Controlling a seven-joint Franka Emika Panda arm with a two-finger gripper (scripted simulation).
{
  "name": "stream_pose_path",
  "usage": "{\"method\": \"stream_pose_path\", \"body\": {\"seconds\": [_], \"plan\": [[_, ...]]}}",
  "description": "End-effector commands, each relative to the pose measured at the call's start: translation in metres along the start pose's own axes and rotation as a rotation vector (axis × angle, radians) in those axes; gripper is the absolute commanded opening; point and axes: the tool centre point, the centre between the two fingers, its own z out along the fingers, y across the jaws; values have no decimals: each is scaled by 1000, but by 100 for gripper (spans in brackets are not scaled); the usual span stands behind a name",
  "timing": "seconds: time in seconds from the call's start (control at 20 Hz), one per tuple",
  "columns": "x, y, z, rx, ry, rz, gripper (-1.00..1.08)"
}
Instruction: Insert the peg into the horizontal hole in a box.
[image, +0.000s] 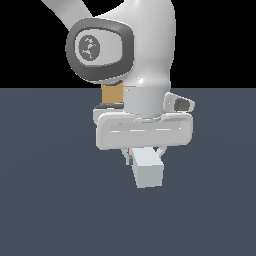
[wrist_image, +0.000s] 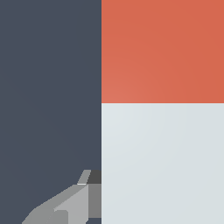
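Note:
In the exterior view my gripper (image: 143, 151) hangs above the dark floor and is shut on the peg (image: 148, 173). The peg's pale grey-white end points toward the camera, and only a sliver of its red end shows behind the fingers. Most of the tan box (image: 112, 93) is covered by the arm's wrist, so only a small patch shows. The hole is hidden. In the wrist view the peg (wrist_image: 162, 157) fills much of the picture, with its red part (wrist_image: 162, 50) meeting the white part. One grey finger (wrist_image: 72, 205) presses against the white side.
A flat dark blue-grey floor (image: 45, 200) spreads all around. The arm's large white wrist link (image: 145, 55) blocks the view behind the gripper.

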Motion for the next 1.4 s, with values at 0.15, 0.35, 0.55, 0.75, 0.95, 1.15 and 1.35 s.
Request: {"method": "stream_pose_path", "body": {"seconds": [0.15, 0.35, 0.55, 0.75, 0.95, 1.15, 1.35], "plan": [[48, 0, -28, -7, -1, 2, -100], [81, -1, -46, -7, -1, 4, -100], [104, -1, -58, -7, -1, 5, -100], [113, 0, -64, -7, -1, 6, -100], [111, 1, -63, -7, -1, 6, -100], [111, 1, -63, -7, -1, 6, -100], [111, 3, -65, -11, 0, 4, -100]]}}
